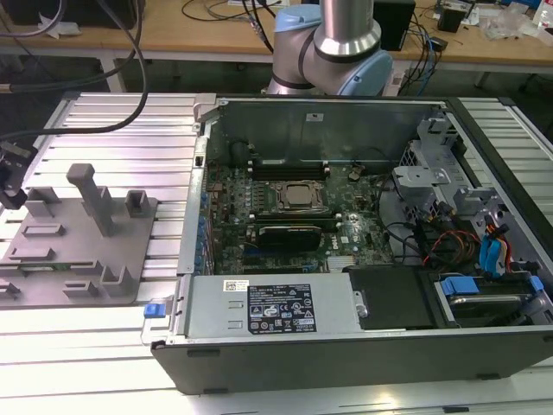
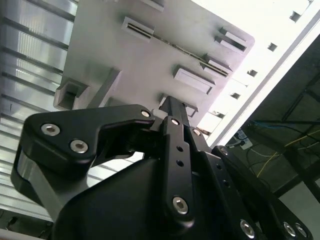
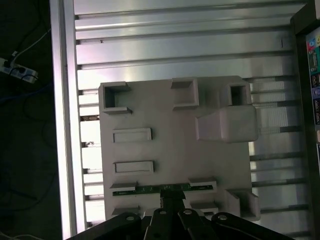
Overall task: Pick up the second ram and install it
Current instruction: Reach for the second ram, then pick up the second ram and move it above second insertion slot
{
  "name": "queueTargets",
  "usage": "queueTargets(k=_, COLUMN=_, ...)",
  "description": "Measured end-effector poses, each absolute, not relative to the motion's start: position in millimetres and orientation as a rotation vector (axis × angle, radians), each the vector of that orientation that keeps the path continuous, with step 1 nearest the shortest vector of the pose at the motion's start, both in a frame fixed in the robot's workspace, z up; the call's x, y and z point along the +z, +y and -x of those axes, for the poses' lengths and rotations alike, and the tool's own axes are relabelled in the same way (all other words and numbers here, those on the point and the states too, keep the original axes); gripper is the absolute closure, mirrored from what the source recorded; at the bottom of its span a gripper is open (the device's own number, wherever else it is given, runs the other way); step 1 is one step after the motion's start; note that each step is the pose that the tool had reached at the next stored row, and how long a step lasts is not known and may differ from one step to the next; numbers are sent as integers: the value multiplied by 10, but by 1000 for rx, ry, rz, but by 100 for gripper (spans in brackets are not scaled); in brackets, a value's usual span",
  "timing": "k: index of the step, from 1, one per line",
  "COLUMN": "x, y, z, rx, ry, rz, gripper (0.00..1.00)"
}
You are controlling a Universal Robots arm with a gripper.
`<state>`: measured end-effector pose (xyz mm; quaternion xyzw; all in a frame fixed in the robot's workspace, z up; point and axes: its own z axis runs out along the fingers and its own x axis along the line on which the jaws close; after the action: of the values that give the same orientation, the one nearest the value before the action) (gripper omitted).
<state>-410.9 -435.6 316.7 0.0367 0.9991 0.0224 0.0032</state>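
The second ram [image 3: 145, 189] is a thin green strip lying on edge in a slot of the grey fixture [image 3: 165, 135], between two small holders. In the exterior view the ram [image 1: 39, 266] is a faint green line at the fixture's [image 1: 78, 251] near side. My gripper [image 3: 171, 198] hangs over the fixture, its black tip lined up with the ram's middle; whether it touches the ram I cannot tell. In the second wrist view the gripper [image 2: 175, 107] points at the fixture [image 2: 130, 55]. In the exterior view the gripper [image 1: 10, 181] sits at the far left edge.
The open computer case [image 1: 363, 346] lies to the exterior view's right of the fixture, motherboard [image 1: 294, 207] exposed with dark memory slots [image 1: 289, 169]. The fixture's upright post [image 1: 93, 199] stands near the gripper. Cables [image 1: 86, 52] hang over the ribbed aluminium table [image 1: 130, 121].
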Motion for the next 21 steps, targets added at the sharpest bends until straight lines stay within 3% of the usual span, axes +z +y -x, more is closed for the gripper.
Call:
queueTargets(k=16, x=3163, y=-4358, z=4109, rx=70, ry=3133, rz=-98, gripper=92)
queueTargets(k=21, x=3153, y=-4358, z=4109, rx=71, ry=3136, rz=101, gripper=92)
